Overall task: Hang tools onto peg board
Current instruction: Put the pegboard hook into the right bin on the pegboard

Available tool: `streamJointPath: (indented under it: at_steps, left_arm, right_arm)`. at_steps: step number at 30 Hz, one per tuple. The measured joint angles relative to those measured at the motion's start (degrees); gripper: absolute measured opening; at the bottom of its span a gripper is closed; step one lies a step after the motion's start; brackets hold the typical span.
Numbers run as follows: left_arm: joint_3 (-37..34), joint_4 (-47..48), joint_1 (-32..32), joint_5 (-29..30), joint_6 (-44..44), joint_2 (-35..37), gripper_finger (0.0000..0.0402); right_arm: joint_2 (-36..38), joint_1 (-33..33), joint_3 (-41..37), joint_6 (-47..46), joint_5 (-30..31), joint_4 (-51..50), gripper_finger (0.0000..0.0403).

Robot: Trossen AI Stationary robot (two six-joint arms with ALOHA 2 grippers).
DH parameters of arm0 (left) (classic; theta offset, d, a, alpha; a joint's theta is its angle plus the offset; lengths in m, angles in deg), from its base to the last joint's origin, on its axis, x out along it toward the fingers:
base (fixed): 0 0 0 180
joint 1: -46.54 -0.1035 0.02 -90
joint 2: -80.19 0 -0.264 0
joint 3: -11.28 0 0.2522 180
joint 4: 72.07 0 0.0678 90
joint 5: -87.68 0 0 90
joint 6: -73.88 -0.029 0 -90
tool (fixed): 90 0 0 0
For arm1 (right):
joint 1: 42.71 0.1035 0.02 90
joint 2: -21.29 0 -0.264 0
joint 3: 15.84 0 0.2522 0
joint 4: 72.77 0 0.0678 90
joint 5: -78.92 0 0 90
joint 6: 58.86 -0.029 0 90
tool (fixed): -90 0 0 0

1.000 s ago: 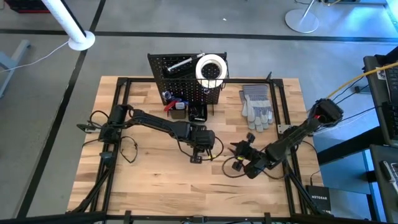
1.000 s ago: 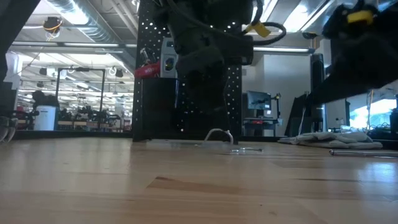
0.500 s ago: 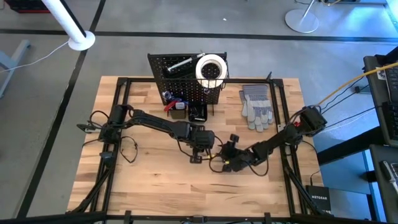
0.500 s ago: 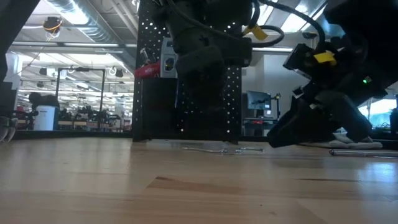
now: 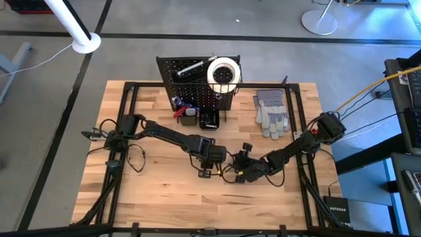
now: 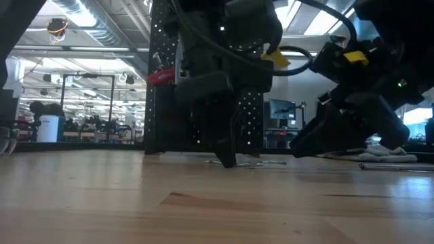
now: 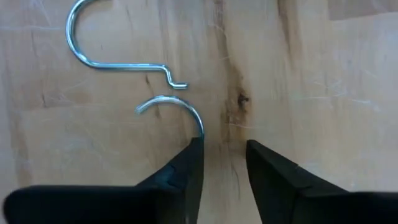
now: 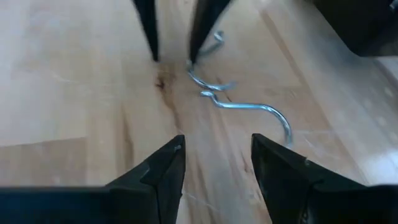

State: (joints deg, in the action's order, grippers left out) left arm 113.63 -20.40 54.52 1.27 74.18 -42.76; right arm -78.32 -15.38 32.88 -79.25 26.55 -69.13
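Observation:
Two silver wire hooks lie flat on the wooden table, a larger one (image 7: 112, 59) and a smaller curved one (image 7: 168, 102), in front of the upright black peg board (image 5: 194, 82). My left gripper (image 7: 224, 144) points down over them, open, with bare wood between its fingers. My right gripper (image 8: 217, 146) reaches in low from the table's right, open and holding nothing, a short way from the hooks (image 8: 249, 109). On the board hang a white tape roll (image 5: 223, 71), a silver tool (image 5: 189, 67) and red-handled tools (image 5: 181, 106). My left gripper has one fingertip (image 7: 198, 144) standing at the bend of the smaller hook (image 7: 200, 127), outside the gap between the fingers. The fingers come from above, pointing down. I cannot tell whether the fingertip touches the wire. The hook lies flat on the table.
Grey work gloves (image 5: 271, 112) lie at the back right of the table. A small black bin (image 5: 208, 119) stands at the board's foot. Cables trail from both arms. Bare wood stretches along the near side (image 5: 197, 204).
My right gripper has swung in from the table's right toward the hooks, sinking and rolling, then kept still. My left gripper has sunk toward the table. A hook that arched up off the table a second ago now lies flat.

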Motion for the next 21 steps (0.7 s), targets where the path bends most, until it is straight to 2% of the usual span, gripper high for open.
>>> streamJointPath:
  at_steps: [5, 16, 21]
  left_arm:
    - [0.03, -0.32, -0.32, 1.63, -1.93, -0.18, 0.0119]
    - [1.31, -0.38, -0.2, 4.86, -1.94, 0.5, 0.0101]
    - [-1.56, -3.22, -1.12, 3.61, -2.21, 0.43, 0.0094]
  right_arm:
    - [0.02, 0.0, 0.0, 3.65, -2.6, 3.36, 0.0182]
    - [0.02, 0.0, 0.0, 4.22, -2.65, 3.8, 0.0182]
    - [0.02, 0.0, 0.0, 4.27, -2.63, 4.13, 0.0182]
